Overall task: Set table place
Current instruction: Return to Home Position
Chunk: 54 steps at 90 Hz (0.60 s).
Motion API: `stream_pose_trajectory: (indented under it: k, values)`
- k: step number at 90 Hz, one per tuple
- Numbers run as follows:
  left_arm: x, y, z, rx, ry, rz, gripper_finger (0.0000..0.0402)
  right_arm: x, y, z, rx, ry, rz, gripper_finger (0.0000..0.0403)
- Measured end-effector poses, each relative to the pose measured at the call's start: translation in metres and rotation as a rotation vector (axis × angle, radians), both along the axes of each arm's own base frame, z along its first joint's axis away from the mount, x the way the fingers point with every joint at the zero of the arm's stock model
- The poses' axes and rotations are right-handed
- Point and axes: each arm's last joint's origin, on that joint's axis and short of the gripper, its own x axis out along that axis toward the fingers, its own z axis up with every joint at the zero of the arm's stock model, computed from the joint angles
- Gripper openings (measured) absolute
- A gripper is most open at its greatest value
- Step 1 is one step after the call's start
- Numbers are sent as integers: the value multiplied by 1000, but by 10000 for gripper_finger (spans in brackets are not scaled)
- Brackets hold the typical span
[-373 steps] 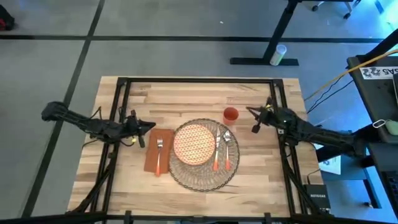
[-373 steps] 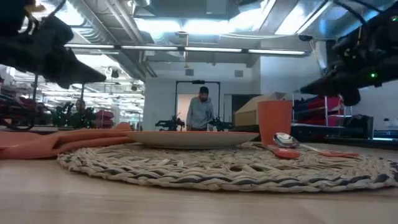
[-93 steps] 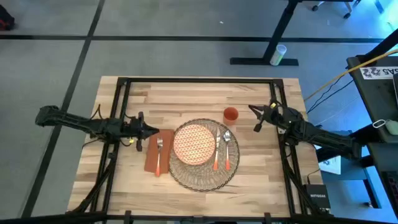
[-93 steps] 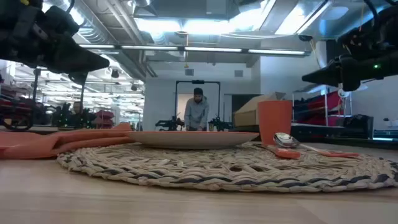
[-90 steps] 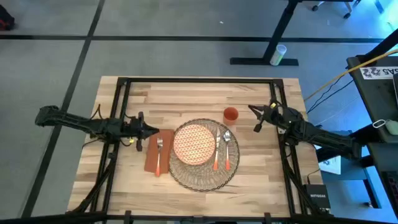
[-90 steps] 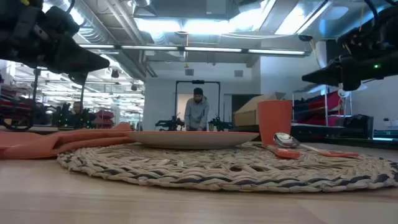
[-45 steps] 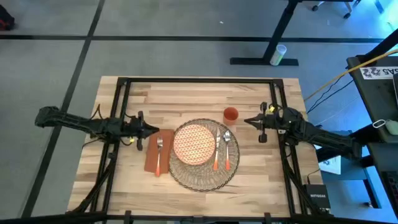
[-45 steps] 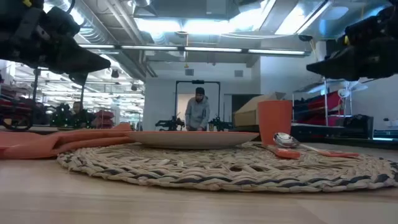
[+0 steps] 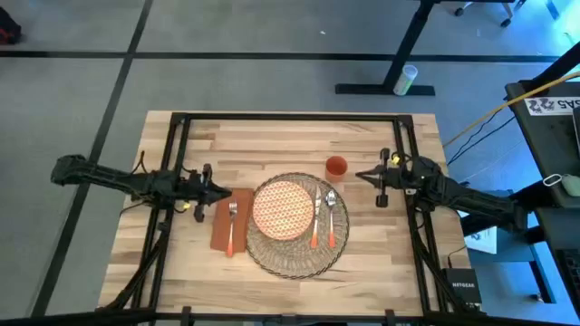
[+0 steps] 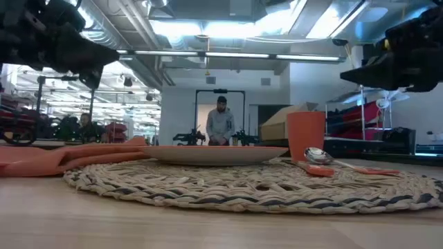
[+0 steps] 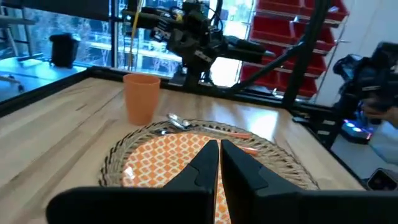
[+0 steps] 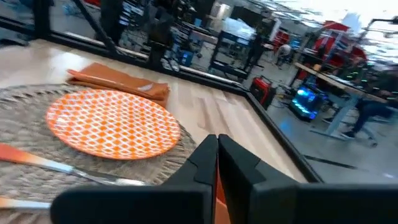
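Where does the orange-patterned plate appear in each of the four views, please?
High view: plate in the middle of the table, on the woven mat.
Low view: plate edge-on, a thin rim at centre, above the mat.
Left wrist view: plate lower centre, beyond the left gripper.
Right wrist view: plate left of centre, beyond the right gripper.
Shared landmark: the woven mat under the plate.

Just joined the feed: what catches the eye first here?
An orange-patterned plate sits centred on the woven mat in the middle of the table, with an orange cup at the mat's upper-right rim in the high view. The left gripper and right gripper hover shut either side.
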Motion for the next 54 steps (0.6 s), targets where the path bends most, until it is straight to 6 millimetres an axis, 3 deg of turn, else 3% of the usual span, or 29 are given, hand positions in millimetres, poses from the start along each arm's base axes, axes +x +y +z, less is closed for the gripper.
stream_pose_trajectory:
  k: [54]
  values:
    - [-6, 16, 12, 72, -117, 62, 0, 0, -1, -1, -2, 11, -42, 0]
